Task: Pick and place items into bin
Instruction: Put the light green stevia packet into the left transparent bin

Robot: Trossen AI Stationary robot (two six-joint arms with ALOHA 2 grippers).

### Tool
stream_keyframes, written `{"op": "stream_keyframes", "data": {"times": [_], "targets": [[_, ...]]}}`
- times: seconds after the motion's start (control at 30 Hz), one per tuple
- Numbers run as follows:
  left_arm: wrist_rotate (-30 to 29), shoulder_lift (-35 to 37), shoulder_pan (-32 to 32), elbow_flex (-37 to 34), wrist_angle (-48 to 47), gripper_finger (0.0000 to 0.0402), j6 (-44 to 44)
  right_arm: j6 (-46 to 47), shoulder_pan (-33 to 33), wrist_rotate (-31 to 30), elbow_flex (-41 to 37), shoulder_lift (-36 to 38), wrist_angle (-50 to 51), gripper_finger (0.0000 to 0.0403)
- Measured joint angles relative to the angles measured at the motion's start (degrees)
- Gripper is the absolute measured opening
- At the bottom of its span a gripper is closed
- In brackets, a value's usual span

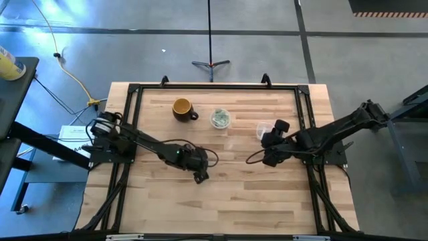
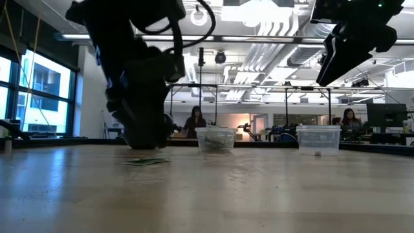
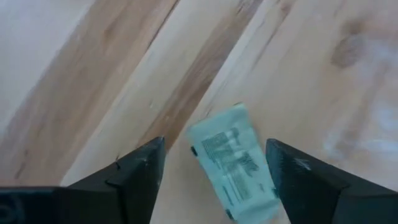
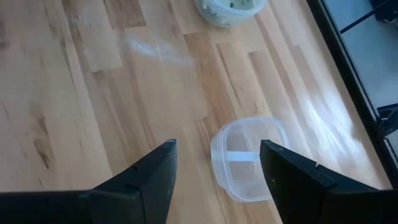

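Left gripper (image 3: 214, 171) is low over the surface (image 1: 234, 194), fingers apart, a slip (image 3: 235, 163) lying flat between them. Right gripper (image 4: 217, 165) hovers fingers apart above a clear cup (image 4: 249, 158), bin (image 4: 230, 9) beyond.

From overhead, you cannot see the slip (image 3: 233, 162) under the left gripper (image 1: 199, 176). The bin (image 1: 221, 118) at 12 o'clock holds pale-green contents too small to count. Its far rim is cropped in the right wrist view.

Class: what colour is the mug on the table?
Black mug, clearest in the high view.
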State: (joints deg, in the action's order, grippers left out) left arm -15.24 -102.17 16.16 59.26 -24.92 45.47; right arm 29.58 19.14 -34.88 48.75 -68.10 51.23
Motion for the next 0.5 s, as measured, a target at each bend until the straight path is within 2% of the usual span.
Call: {"op": "stream_keyframes", "data": {"times": [0.27, 0.5], "targets": [[0.5, -3.4, 0.4, -0.1, 2.6, 0.0246, -0.1, 0.4, 0.0, -0.2, 0.0, 0.0, 1.7, 0.0222], [-1.2, -3.6, 0.7, 0.1, 0.7, 0.0133, -4.7, 1.4, 0.0, 0.0, 0.0, 0.0, 2.3, 0.022]]}}
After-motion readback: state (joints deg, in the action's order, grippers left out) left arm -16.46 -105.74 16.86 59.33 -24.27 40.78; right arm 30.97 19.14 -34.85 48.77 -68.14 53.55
